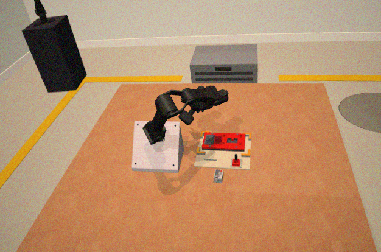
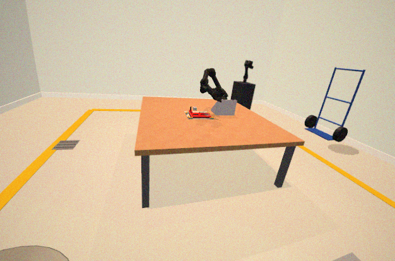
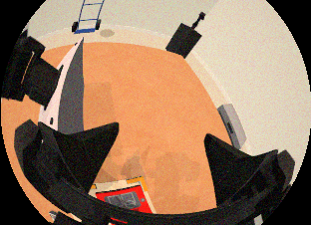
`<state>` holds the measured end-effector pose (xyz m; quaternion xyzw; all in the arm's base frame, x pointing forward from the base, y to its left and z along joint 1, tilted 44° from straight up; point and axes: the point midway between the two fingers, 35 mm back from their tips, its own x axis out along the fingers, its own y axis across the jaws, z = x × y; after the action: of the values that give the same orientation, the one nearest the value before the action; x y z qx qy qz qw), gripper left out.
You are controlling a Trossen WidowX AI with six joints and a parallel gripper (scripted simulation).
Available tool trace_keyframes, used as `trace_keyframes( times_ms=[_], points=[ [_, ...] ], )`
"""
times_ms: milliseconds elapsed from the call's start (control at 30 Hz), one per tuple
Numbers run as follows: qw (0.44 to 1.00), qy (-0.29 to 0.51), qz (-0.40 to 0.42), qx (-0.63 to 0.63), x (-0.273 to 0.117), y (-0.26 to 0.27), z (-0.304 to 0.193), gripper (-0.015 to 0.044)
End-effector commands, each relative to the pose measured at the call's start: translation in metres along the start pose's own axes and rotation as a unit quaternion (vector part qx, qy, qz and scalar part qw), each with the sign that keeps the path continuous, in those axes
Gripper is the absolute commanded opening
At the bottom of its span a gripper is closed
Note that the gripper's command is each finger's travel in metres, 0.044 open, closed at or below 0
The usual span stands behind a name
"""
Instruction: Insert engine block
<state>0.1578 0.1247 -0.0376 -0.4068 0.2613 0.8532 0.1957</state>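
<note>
Claw (image 1: 194, 110) (image 2: 218, 93) (image 3: 162, 132) raised over the worktop (image 1: 246, 212) (image 2: 207, 133) (image 3: 150, 92), its fingers spread wide with nothing between them. The engine block (image 1: 218, 176), small and grey-white, lies on the worktop just beside the pale board (image 1: 207, 164) (image 2: 200, 120) (image 3: 117, 185); it is outside the red car body (image 1: 223, 147) (image 2: 200, 114) (image 3: 145, 203), which sits on that board. Insertion has not begun, and the step in hand is probably the approach to the block.

Likely faults: (a) Because the block is small and near the board's edge, a descending finger could strike the board or push the block away. (b) An off-centre grip could turn or tilt the block, so that it jams on the opening's rim. (c) The slot side is hard to read at this size; picked up the wrong way round, the block would meet the rib and stand proud. (d) The black-stemmed red piece (image 1: 235, 162) stands nearby and could be knocked by a low crossing. (e) On release, a finger drawn away sideways could lift the block or brush the body.
</note>
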Motion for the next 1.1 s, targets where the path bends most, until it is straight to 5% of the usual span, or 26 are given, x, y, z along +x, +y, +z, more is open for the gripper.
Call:
trace_keyframes(
  times_ms=[0,533,1067],
  points=[
    [0.998,0.043,-0.007,0.034,-0.014,0.004,-0.016,0.044],
    [0.957,0.207,-0.031,0.202,-0.07,0.036,-0.08,0.044],
    [0.851,0.354,-0.068,0.382,-0.137,0.092,-0.128,0.044]
  ],
)
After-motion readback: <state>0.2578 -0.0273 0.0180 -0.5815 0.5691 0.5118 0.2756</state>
